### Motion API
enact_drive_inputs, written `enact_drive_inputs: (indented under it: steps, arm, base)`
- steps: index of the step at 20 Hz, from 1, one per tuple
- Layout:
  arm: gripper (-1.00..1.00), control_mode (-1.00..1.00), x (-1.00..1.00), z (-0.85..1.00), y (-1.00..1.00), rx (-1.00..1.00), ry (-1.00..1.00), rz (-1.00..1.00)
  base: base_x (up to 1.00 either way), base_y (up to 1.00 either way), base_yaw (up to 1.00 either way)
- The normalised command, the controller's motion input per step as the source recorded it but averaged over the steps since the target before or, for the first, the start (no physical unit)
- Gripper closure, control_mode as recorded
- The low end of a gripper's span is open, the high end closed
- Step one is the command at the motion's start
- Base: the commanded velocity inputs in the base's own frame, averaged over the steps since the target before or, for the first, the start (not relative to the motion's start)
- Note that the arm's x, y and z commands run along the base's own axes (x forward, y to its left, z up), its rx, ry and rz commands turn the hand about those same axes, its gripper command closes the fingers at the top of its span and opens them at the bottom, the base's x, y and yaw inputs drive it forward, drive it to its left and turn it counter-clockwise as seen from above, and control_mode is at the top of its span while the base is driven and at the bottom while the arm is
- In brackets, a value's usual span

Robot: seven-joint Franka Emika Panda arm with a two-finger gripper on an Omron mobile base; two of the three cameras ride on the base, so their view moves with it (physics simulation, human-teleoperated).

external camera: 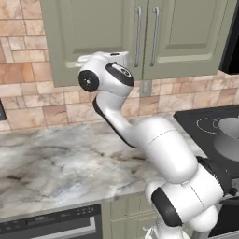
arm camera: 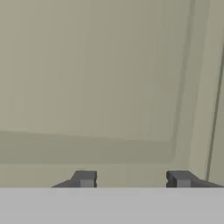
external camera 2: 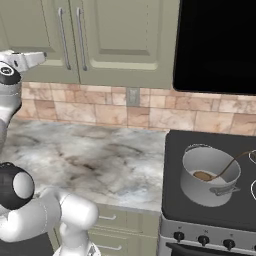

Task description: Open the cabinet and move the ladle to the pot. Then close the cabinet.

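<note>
Both doors of the sage-green cabinet (external camera: 93,32) (external camera 2: 125,35) are closed, their silver bar handles (external camera: 137,35) side by side at the middle. My gripper (arm camera: 132,180) is raised in front of the left door, its fingertips (arm camera: 85,179) apart with nothing between them, facing the raised panel (arm camera: 96,78). From the right base view the hand (external camera 2: 30,59) is at the far left, just left of the handles. The grey pot (external camera 2: 207,175) (external camera: 228,135) stands on the stove. The ladle (external camera 2: 220,172) rests inside it, bowl on the bottom, thin handle leaning over the right rim.
A marble counter (external camera 2: 100,155) runs below the cabinet, with a brick backsplash and a wall outlet (external camera 2: 132,96). The black stove (external camera 2: 210,215) sits to the right under a dark appliance (external camera 2: 220,45). A dishwasher panel (external camera: 51,224) and low drawers (external camera 2: 120,220) lie under the counter.
</note>
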Motion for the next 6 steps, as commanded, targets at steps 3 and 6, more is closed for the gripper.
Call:
enact_drive_inputs:
  steps: [3,6]
  arm:
    - [-1.00,-1.00,0.03,0.00,-0.30,0.17,0.06,0.23]
    - [-1.00,-1.00,-0.02,0.00,-0.26,0.12,0.01,0.22]
  base:
    - [0.00,0.00,0.00]
    - [0.00,0.00,0.00]
